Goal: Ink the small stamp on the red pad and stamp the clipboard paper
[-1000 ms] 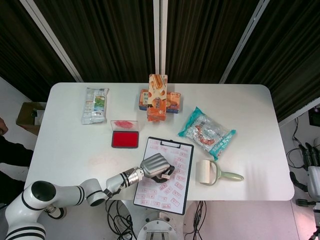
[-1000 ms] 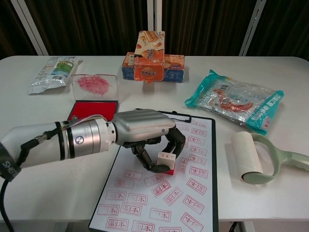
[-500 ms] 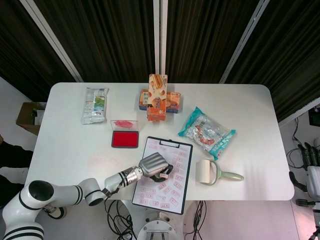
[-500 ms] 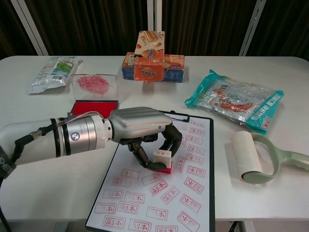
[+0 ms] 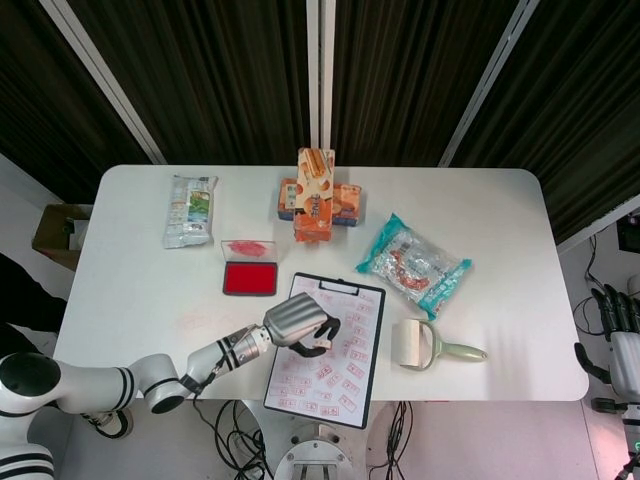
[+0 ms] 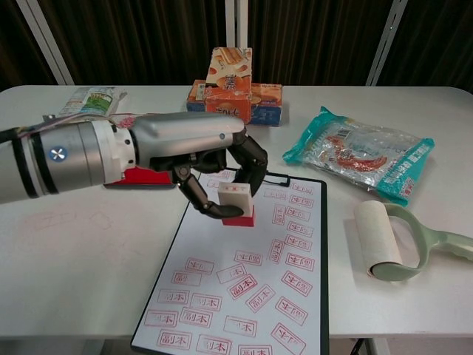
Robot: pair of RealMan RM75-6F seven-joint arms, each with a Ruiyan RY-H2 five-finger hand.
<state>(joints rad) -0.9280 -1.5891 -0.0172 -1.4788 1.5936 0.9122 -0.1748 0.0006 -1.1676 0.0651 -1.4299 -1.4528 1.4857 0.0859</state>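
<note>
Chest view: the left robot hand [image 6: 199, 159] is seen above the upper left part of the clipboard [image 6: 247, 285], its fingers [image 6: 247, 159] curled down around the small stamp [image 6: 236, 203], which is pinched between thumb and fingertips. The stamp's white body is upright with its red base lowermost; that base is clear of the clipboard paper [image 6: 222, 244]. The paper is covered with many red rectangular imprints, most of them toward 3 and 6 o'clock of the stamp. The red pad [image 6: 144, 176] is mostly hidden behind the hand in this view, at about 9 o'clock of the stamp.

In the head view the red pad [image 5: 250, 279] is shown lying open on the white tabletop [image 5: 150, 290], with its ink-smeared clear lid [image 5: 248, 249] just behind it at 12 o'clock. The left robot hand [image 5: 297, 320] is seen over the clipboard's left edge, at roughly 5 o'clock from the pad.

Other things are spread about: stacked orange snack boxes [image 6: 233, 92] at 12 o'clock of the clipboard, a green-and-white snack packet [image 6: 81, 107] at 10 o'clock, a teal plastic packet [image 6: 362, 155] at 2 o'clock, and a lint roller [image 6: 388, 240] with a pale green handle at 3 o'clock. The right robot hand [image 5: 612, 315] is visible at the tabletop's right edge; how its fingers lie cannot be told.
</note>
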